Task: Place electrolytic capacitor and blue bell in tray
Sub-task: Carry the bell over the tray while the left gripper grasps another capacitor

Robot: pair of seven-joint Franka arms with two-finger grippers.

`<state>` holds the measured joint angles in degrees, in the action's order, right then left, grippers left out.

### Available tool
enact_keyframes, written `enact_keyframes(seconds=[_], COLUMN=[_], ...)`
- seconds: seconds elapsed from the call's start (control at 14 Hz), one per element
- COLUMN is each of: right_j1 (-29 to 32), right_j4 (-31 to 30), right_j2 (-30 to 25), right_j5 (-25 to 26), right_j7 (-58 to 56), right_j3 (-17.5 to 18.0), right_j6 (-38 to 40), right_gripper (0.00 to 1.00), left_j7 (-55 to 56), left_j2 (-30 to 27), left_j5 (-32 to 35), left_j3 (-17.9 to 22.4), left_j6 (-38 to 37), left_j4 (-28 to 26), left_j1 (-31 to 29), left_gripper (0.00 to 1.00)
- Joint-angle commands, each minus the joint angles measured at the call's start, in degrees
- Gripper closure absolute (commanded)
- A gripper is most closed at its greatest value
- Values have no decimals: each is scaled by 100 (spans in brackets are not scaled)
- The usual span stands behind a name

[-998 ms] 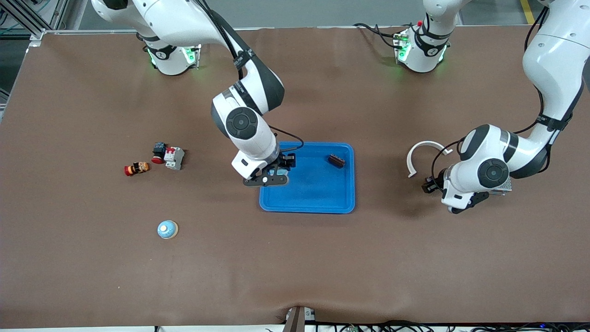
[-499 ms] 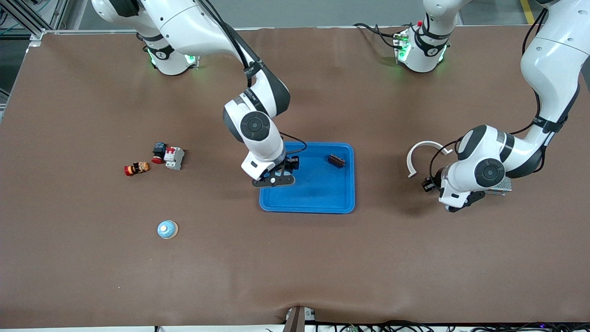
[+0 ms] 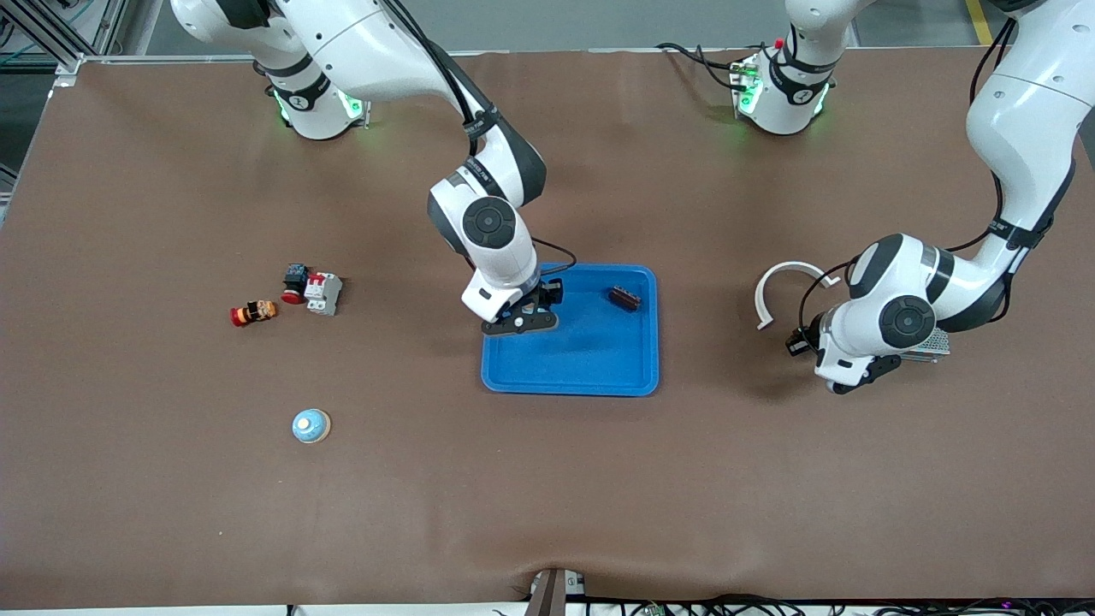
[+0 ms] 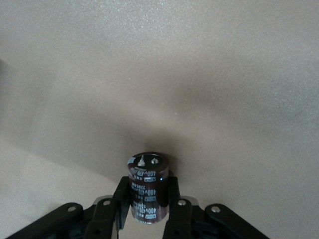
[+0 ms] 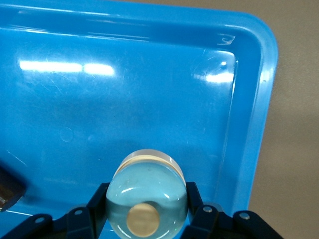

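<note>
Both arms are built from glossy white rounded housings with dark grey to black bands at the joints. Each forearm joint carries a round dark grey cap with a small central disc. The bases stand as white cylinders ringed in black – green indicator lights glow at their sides (a small round marking shows on each black ring). Black cables run along the outside of the links, strapped by black bands, and loop to the wrists.

The right gripper (image 3: 520, 322) and left gripper (image 3: 843, 387) have black bodies; small silver screws sit in the black finger mounts.
</note>
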<state>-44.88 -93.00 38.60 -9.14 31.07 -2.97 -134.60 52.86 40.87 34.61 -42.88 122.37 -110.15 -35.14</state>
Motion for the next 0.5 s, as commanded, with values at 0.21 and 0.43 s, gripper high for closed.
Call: enact_keyframes(seconds=[0.21,0.43], right_j1=[-118,-144], right_j4=[-209,-209], right_j2=[86,182], right_j5=[88,123], right_j7=[145,145], right_j3=[-72,-72], right_j6=[-391,-514], right_gripper=[37,37], left_j7=[110,303], left_j2=[-184,-176], left_j5=[37,-120], left_j3=[-334,-695], left_j6=[-396,-872], left_j4=[317,722], left_j1=[42,68], left_gripper=[100,100])
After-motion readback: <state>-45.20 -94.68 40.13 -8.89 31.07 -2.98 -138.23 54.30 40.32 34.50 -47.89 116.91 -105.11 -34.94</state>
